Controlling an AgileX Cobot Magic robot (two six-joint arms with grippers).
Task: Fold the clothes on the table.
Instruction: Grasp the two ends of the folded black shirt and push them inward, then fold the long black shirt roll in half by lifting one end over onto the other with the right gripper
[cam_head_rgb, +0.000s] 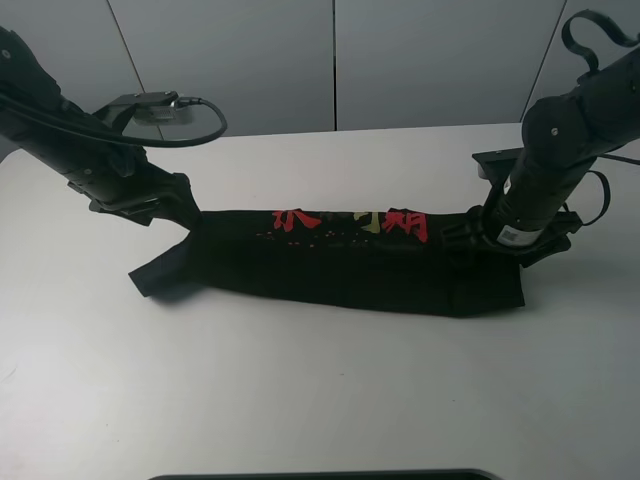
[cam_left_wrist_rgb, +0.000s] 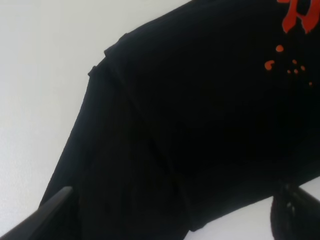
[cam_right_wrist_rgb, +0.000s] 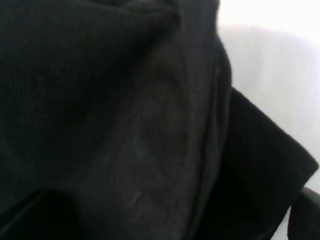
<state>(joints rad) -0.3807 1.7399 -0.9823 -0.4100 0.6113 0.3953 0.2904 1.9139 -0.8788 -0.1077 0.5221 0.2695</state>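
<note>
The clothes, a black T-shirt (cam_head_rgb: 340, 262), lie folded into a long strip across the table (cam_head_rgb: 320, 390), with the red and yellow characters (cam_head_rgb: 350, 220) along the far edge. One sleeve (cam_head_rgb: 150, 280) sticks out at the left end. My left gripper (cam_head_rgb: 178, 207) is at the strip's left end. In the left wrist view its fingers (cam_left_wrist_rgb: 55, 215) stand wide apart over the black cloth (cam_left_wrist_rgb: 200, 125). My right gripper (cam_head_rgb: 472, 236) is at the right end. In its wrist view bunched cloth (cam_right_wrist_rgb: 125, 125) fills the frame between spread fingers (cam_right_wrist_rgb: 306, 215).
The white table extends well beyond the shirt in front and at both sides. Grey wall panels (cam_head_rgb: 330, 60) stand behind it. A dark object's edge (cam_head_rgb: 320, 475) shows at the front edge of the exterior high view.
</note>
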